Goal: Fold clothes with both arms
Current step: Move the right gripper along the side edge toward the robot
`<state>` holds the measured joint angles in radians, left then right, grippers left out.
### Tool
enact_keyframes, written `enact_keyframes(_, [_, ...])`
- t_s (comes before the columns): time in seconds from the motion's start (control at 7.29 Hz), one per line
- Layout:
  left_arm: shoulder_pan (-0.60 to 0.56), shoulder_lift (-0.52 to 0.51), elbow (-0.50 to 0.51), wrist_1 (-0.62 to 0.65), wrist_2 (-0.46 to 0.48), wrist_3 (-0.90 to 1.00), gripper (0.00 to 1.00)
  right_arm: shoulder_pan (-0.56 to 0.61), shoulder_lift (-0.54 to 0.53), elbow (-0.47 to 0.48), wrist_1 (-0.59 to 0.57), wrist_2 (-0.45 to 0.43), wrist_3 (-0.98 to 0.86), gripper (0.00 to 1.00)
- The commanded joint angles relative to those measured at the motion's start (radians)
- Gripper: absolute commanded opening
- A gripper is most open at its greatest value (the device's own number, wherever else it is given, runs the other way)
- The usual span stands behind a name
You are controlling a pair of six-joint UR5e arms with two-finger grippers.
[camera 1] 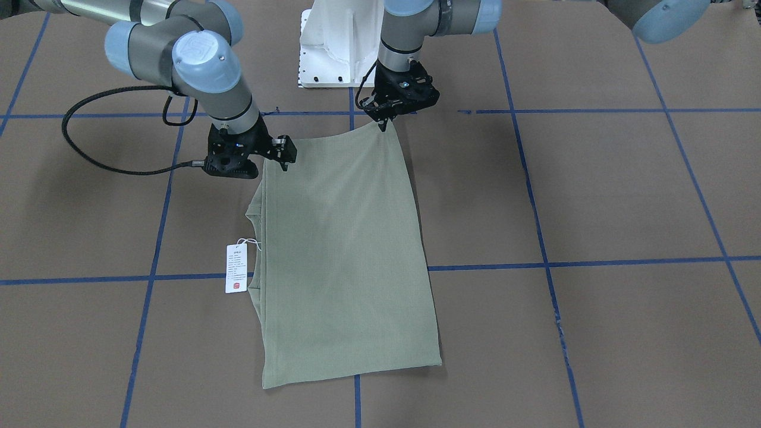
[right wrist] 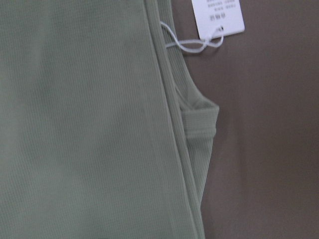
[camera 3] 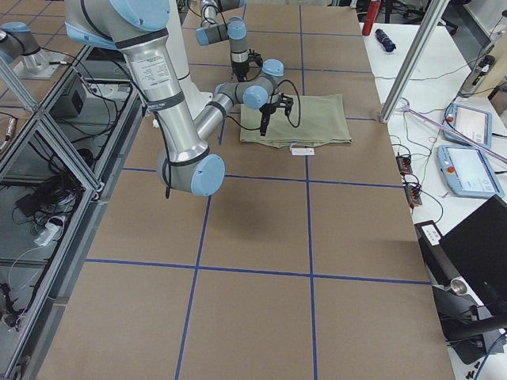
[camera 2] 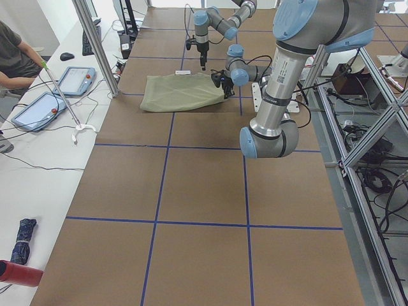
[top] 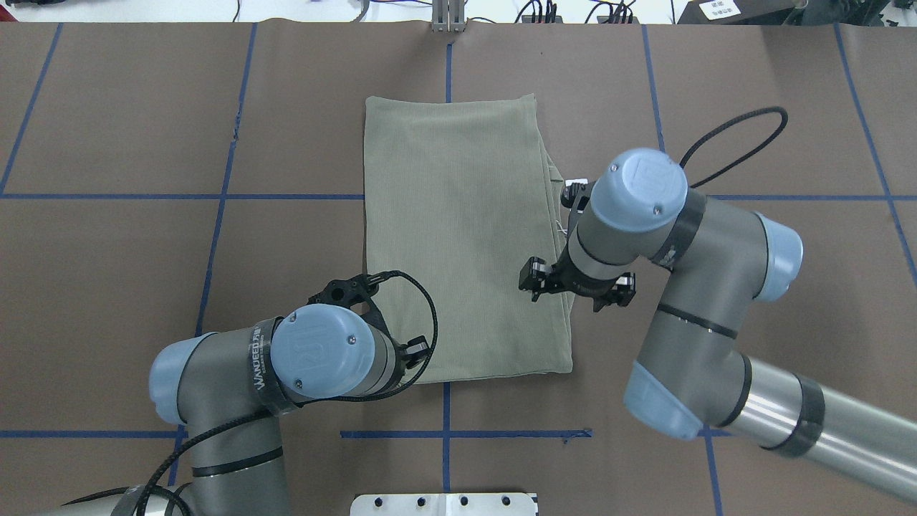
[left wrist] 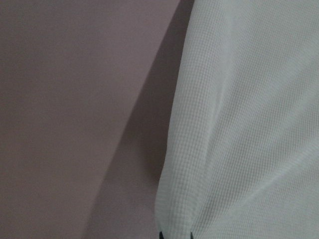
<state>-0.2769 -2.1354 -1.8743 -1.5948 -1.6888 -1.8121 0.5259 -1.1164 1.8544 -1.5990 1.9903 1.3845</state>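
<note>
The sage-green shirt lies folded into a long strip on the brown table, its collar and white hang tag on the view's left side. My left gripper is shut on the shirt's near corner, which is pulled up slightly. The left wrist view shows ribbed cloth right at the fingertips. My right gripper hovers over the other near corner, with its fingers apart and holding nothing. The right wrist view shows the shirt, collar and tag from above. In the overhead view the shirt lies between both arms.
The white pedestal base stands just behind the shirt. A black cable loop hangs off the right arm. Blue tape lines grid the table. A side bench with tablets and an operator runs along the far edge.
</note>
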Motion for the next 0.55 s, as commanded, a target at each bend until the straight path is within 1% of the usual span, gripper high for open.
enact_keyframes(0.0, [0.015,0.002,0.004,-0.001,0.0,0.0,0.0,-0.165,-0.051,0.092,-0.001,-0.151,0.334,1.0])
enact_keyframes(0.14, [0.018,0.002,0.004,-0.001,0.0,0.0,0.0,-0.202,-0.051,0.089,-0.001,-0.191,0.388,1.0])
enact_keyframes(0.27, [0.019,0.0,0.006,-0.004,0.001,-0.001,0.0,-0.23,-0.043,0.071,-0.004,-0.2,0.389,1.0])
enact_keyframes(0.41, [0.019,-0.001,-0.002,-0.011,0.0,-0.003,0.0,-0.221,-0.042,0.057,-0.004,-0.206,0.383,1.0])
